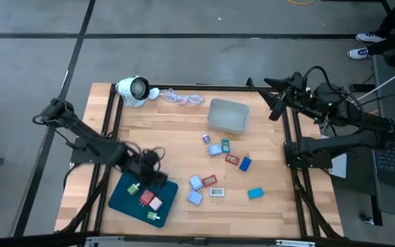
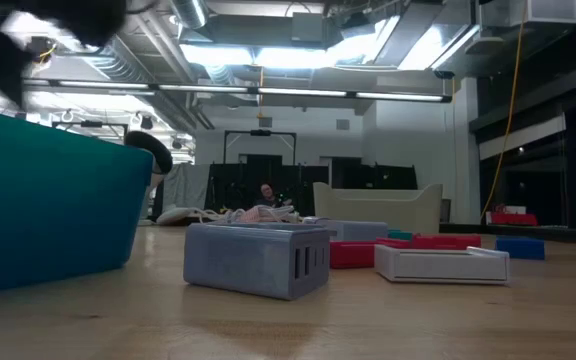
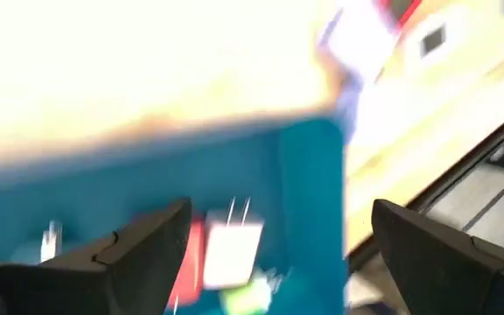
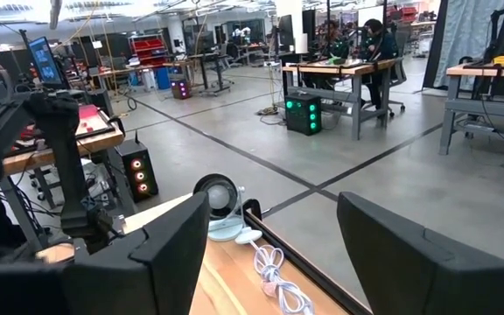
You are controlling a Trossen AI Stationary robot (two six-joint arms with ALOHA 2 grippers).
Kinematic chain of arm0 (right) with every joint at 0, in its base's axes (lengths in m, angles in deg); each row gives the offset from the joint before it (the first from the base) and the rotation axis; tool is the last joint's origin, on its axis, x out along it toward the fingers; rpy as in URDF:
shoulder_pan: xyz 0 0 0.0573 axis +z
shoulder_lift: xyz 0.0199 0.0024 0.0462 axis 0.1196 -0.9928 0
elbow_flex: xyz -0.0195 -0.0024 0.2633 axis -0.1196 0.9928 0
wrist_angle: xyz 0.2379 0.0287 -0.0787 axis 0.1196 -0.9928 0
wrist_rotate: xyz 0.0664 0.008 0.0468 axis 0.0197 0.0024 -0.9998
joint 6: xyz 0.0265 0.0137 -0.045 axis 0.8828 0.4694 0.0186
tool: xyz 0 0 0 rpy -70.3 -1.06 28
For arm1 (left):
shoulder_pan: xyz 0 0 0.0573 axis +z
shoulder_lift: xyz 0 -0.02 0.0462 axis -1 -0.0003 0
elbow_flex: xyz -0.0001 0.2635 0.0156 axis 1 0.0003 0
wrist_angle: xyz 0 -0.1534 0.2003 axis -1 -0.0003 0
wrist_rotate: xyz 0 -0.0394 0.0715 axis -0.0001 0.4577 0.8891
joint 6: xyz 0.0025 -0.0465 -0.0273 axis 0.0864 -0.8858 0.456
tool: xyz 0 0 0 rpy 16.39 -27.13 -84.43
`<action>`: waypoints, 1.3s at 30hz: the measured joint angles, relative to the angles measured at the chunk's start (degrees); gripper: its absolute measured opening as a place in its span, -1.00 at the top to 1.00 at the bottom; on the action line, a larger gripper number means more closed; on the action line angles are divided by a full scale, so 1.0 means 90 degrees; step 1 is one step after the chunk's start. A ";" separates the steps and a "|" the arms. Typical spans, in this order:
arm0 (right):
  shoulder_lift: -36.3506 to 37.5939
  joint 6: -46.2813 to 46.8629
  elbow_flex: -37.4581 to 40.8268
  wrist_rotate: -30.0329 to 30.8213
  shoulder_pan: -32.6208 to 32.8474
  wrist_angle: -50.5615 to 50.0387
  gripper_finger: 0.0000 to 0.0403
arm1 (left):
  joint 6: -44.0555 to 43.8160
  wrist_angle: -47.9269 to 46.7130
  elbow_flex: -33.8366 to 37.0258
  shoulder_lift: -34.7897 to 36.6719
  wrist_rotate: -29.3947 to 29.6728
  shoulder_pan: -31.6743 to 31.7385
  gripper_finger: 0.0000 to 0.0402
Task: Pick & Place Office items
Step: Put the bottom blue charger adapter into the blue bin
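The office items are small blocky pieces. Four of them lie in the dark teal tray (image 1: 125, 197): a green piece (image 1: 134, 186), a red piece (image 1: 146, 198), a pink piece (image 1: 156, 204) and a pale green piece (image 1: 152, 217). They sit just below the left gripper (image 1: 153, 171), which hangs over the tray's top edge. Its two fingers (image 3: 138, 254) stand wide apart and hold nothing. Between them, in the left wrist view, you can see a white piece with two prongs (image 3: 231, 249) lying in the tray.

The other pieces lie on the wooden table (image 1: 177, 130), to the right of this gripper. Near it are two light blue pieces (image 1: 196, 182) and a white piece (image 1: 216, 192). Farther off are a red piece (image 1: 232, 159), a dark blue piece (image 1: 245, 163) and a blue piece (image 1: 255, 193).

A grey bin (image 1: 228, 115) sits farther back. A white round device (image 1: 132, 90) with a cord (image 1: 182, 98) is at the far edge.

The right gripper (image 1: 274, 103) waits off the table's far right corner, its fingers apart and empty.
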 joint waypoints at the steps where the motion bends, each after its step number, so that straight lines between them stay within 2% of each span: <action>1: 0.0000 0.0001 0.0000 0.0000 0.0000 0.0001 -0.28 | 0.0292 0.0108 0.0000 0.0096 0.0113 0.0251 -0.69; 4: 0.0000 0.0003 0.0000 0.0000 0.0000 0.0001 -0.28 | 0.1356 0.0891 0.0000 0.0318 0.0542 0.1034 -0.65; 7: 0.0000 0.0126 0.0000 -0.0002 0.0001 0.0001 -0.28 | 0.2535 0.2045 -0.0014 0.0404 0.0568 0.1838 -0.64; 11: 0.0000 0.0164 0.0000 -0.0082 -0.0002 0.0002 -0.28 | 0.3745 0.2613 -0.0015 0.0249 -0.0086 0.2720 -0.64; 15: 0.0000 0.0166 0.0000 -0.0150 0.0001 0.0002 -0.28 | 0.5118 0.2069 -0.0272 -0.0304 -0.1292 0.3192 -0.61; 18: 0.0000 0.0170 0.0000 -0.0148 -0.0002 0.0003 -0.28 | 0.6351 0.1145 -0.0869 -0.0918 -0.2114 0.3266 -0.56; 20: 0.0000 0.0171 0.0000 -0.0151 0.0001 0.0003 -0.28 | 0.7281 0.0567 -0.1328 -0.1383 -0.2345 0.3222 -0.53; 25: 0.0000 0.0264 0.0000 -0.0151 -0.0002 0.0005 -0.28 | 0.9494 -0.0591 -0.2763 -0.2512 -0.2341 0.3040 -0.51; 28: -0.0002 0.0357 0.0000 -0.0151 -0.0002 0.0005 -0.28 | 1.0500 -0.1218 -0.3506 -0.3174 -0.2236 0.2995 -0.51; 33: -0.0002 0.0379 0.0000 -0.0153 -0.0002 0.0005 -0.27 | 1.1236 -0.1655 -0.4209 -0.3928 -0.2241 0.2910 -0.51; 37: -0.0002 0.0328 0.0000 -0.0197 -0.0002 0.0003 -0.27 | 1.0756 -0.1717 -0.4238 -0.4093 -0.2707 0.2591 -0.50; 39: -0.0002 0.0325 0.0000 -0.0366 -0.0002 0.0001 -0.27 | 1.0506 -0.1707 -0.4238 -0.4102 -0.2704 0.2340 -0.50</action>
